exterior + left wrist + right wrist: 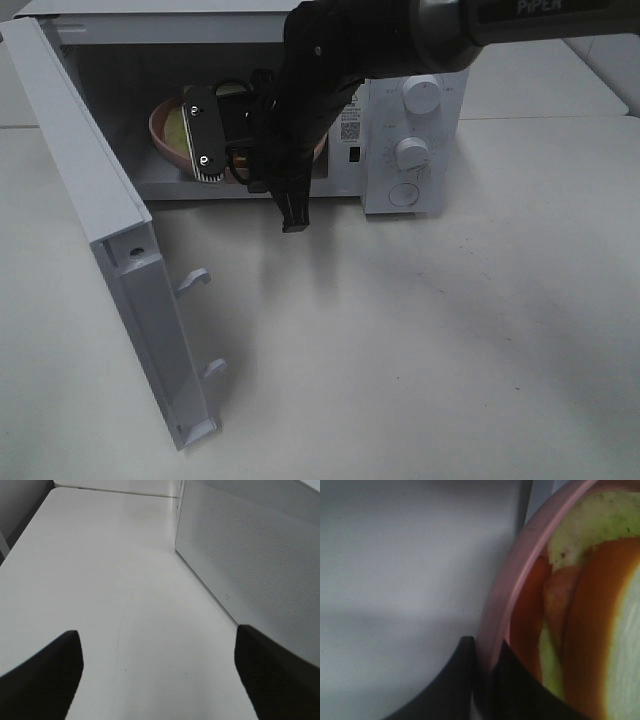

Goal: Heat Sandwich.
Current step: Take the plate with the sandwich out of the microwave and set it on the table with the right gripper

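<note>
Closest up is the white microwave door, swung wide open on the left, its two latch hooks poking out over the table. Off on that side, the left gripper hangs over the plain white tabletop right beside the microwave's perforated outer wall, fingers spread wide with nothing in them.

Moving right into the cavity, the round pink plate is in there, carrying the small white-bread sandwich with orange-brown crust and yellow-green filling. The black right gripper is clamped on the plate's rim, one finger outside and one inside. So the sandwich lies just past the inner finger, its crust bands running roughly along the rim there. Can't tell if the plate is fully down on the cavity floor.

Further right is the control panel with two white knobs.

My guess: the right arm needs to let go and back straight out, and there's plenty of bare table in front. The left arm looks nearer the door for shutting it.
</note>
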Controlling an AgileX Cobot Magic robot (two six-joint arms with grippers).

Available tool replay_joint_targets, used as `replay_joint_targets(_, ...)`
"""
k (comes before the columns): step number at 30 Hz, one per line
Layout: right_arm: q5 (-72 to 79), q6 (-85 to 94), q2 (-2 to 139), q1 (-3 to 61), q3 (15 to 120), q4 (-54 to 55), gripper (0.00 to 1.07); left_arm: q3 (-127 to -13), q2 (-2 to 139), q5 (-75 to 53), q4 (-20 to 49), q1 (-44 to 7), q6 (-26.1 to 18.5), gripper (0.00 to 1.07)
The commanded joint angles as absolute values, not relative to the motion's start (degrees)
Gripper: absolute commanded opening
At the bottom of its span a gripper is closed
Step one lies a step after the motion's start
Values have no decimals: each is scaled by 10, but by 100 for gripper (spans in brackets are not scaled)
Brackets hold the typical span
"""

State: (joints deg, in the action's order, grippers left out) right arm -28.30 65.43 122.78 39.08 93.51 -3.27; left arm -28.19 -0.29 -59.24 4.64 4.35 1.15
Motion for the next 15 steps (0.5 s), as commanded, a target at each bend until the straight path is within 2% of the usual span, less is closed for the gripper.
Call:
replay_joint_targets(1,-272,641,1197,393,906,-54,0,-281,-13,-592,50,44,11,76)
replay_joint_targets(15,-252,641,1155,424,852,-70,0,-281,-13,-592,50,44,11,76)
